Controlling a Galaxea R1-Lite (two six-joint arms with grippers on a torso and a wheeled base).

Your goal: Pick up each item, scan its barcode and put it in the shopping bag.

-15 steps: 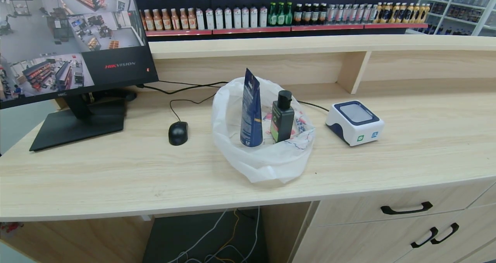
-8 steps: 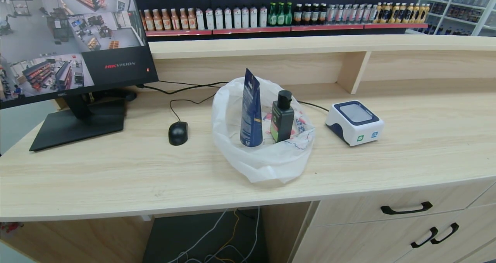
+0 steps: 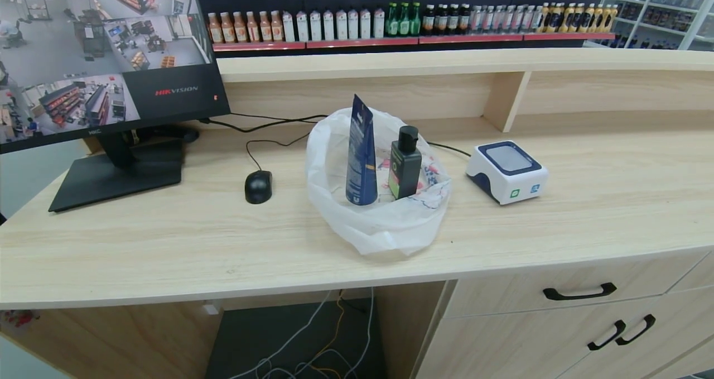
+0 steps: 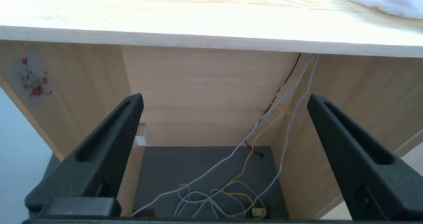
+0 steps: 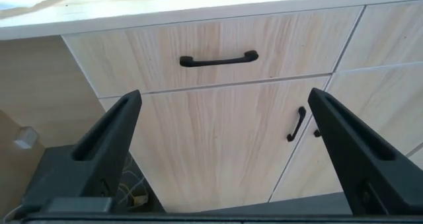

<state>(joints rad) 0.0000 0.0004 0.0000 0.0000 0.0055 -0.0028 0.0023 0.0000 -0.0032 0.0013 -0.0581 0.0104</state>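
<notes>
- The shopping bag [image 3: 379,228] is white and thin. It sits open in the middle of the wooden counter [image 3: 167,239].
- A tall blue tube [image 3: 361,156] stands up inside the bag on its cap. It has small pale writing, too small to read.
- A dark bottle [image 3: 405,167] with a black cap stands just beside the tube, at its 3 o'clock. It is in the bag too. Its label is green and red.
- A white and blue scanner [image 3: 506,171] sits on the counter at 3 o'clock from the bag, near it. It has two little square marks on its front, one green and one blue.
- A black mouse [image 3: 258,187] lies at 9 o'clock from the bag.
- A big monitor [image 3: 106,49] stands at 10 o'clock and shows camera pictures of a shop. A dark panel on it has red writing.
- The left gripper [image 4: 223,105] is low, in front of the open space under the counter, where cables [image 4: 264,158] hang. Its fingers are wide apart and hold nothing.
- The right gripper [image 5: 225,98] is low, in front of a drawer with a black handle [image 5: 218,59]. Its fingers are wide apart too, with nothing between them.
</notes>
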